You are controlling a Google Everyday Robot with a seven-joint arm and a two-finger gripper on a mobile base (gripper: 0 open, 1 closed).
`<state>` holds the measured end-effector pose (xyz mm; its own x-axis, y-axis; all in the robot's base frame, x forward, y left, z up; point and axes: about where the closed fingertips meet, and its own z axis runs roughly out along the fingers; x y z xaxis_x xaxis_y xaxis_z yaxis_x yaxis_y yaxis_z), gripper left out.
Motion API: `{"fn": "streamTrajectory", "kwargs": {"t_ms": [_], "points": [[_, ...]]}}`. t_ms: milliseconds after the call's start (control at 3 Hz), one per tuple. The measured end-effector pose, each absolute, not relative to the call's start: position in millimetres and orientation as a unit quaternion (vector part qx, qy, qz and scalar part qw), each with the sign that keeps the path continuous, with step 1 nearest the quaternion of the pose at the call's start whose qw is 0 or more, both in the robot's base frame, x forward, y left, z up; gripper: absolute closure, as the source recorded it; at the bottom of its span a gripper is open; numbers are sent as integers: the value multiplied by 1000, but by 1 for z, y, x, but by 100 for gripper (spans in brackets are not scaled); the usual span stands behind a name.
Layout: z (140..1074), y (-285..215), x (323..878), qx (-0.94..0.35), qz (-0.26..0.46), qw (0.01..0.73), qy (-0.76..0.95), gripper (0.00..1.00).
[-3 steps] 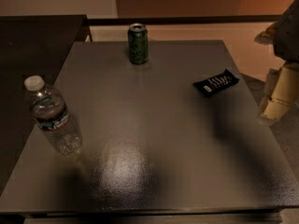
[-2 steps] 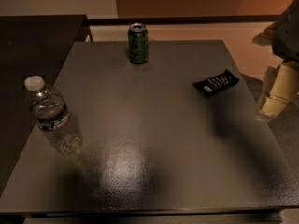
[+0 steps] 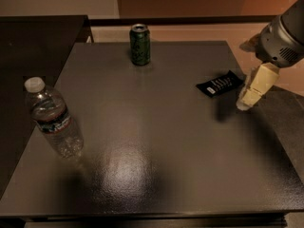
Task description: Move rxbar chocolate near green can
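The rxbar chocolate (image 3: 220, 84), a flat black wrapper with white lettering, lies on the dark table (image 3: 156, 146) at the right side. The green can (image 3: 140, 44) stands upright near the table's far edge, left of the bar and well apart from it. My gripper (image 3: 251, 95), with pale cream fingers, hangs from the grey arm at the right edge, just right of the bar's right end and a little above the table. It holds nothing.
A clear plastic water bottle (image 3: 51, 118) with a white cap stands at the table's left side. A second dark table (image 3: 28, 42) adjoins at the far left. Pale floor shows beyond the far edge.
My gripper has moved left, in over the table's right edge and closer to the bar. The bar, can and bottle have not moved.
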<state>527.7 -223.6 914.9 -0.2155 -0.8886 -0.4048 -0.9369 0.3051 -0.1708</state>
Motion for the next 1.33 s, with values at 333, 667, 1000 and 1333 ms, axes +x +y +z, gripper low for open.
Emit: {"fn": "streamTrajectory", "kwargs": {"t_ms": [333,667,1000,1333], "points": [[905,-223,542,-584,64,230,776,0],[882,-227,575,-562,78,244,787,0],[854,-235,601,-537,101,245,801,0],[838,-241,616,-522,117,247,808,0]]}}
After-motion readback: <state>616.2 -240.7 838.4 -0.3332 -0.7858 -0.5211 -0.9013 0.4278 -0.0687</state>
